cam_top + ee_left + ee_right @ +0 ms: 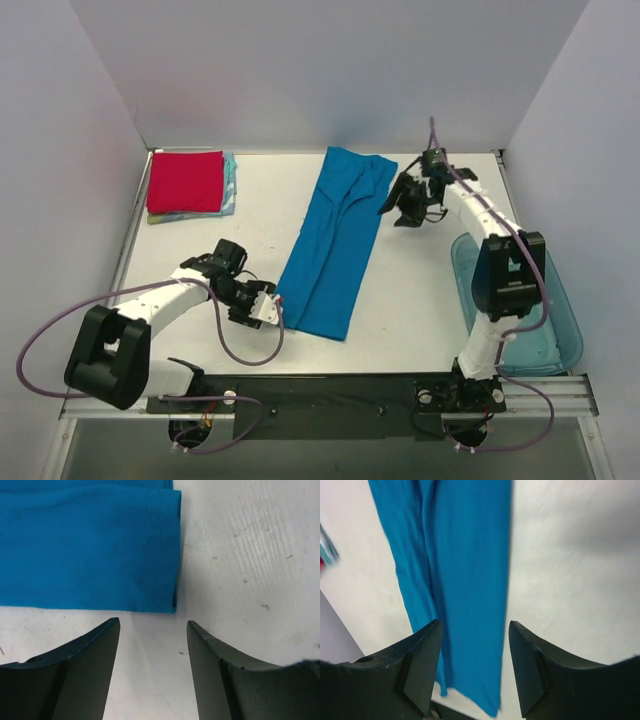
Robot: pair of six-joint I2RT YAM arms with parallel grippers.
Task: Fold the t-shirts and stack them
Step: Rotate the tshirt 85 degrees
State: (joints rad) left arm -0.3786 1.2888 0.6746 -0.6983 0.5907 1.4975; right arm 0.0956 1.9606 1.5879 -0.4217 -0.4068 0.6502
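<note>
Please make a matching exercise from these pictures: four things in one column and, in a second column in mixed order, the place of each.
Things
1. blue t-shirt
2. red t-shirt
3. plastic bin
4. left claw

Places
A. far left corner of the table
B. right side, near edge
C. open, just short of the blue t-shirt's near corner
D. centre, lying as a long strip

Pairs: 1-D, 2-A, 3-B, 4-C

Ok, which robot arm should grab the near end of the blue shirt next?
Probably the left. The left gripper is open right beside the near corner of the blue shirt, while the right gripper hovers by its far end.
</note>
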